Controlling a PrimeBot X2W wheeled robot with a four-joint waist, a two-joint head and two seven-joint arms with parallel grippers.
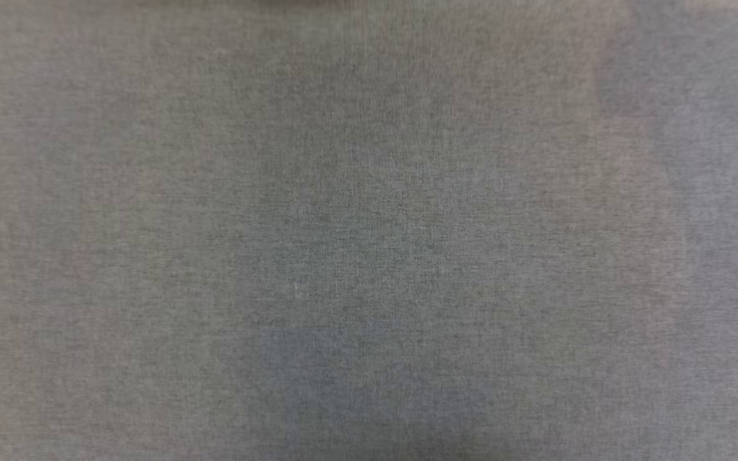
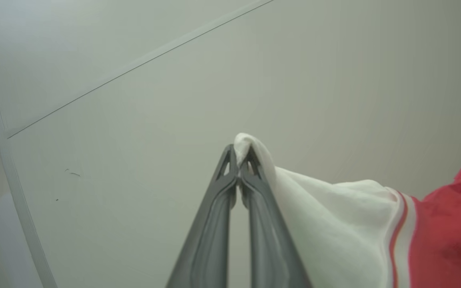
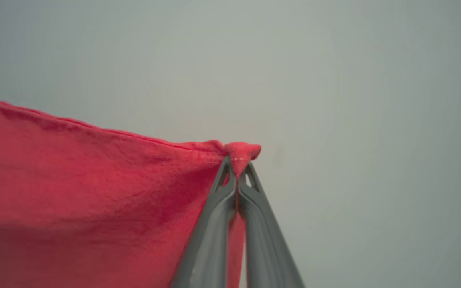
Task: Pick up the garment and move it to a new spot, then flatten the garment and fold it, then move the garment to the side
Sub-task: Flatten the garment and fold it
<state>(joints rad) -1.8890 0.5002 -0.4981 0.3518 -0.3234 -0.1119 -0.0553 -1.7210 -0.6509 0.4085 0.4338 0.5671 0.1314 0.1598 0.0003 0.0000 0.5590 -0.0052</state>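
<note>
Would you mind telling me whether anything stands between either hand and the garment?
Nothing visible does. The left hand is shut on the white sleeve of the garment, the right hand on its red corner. I cannot judge the path to its new spot.

No text, number, label or sign can be read. The parts of the garment (image 3: 94, 192) in view are plain cloth with no legible lettering.
</note>
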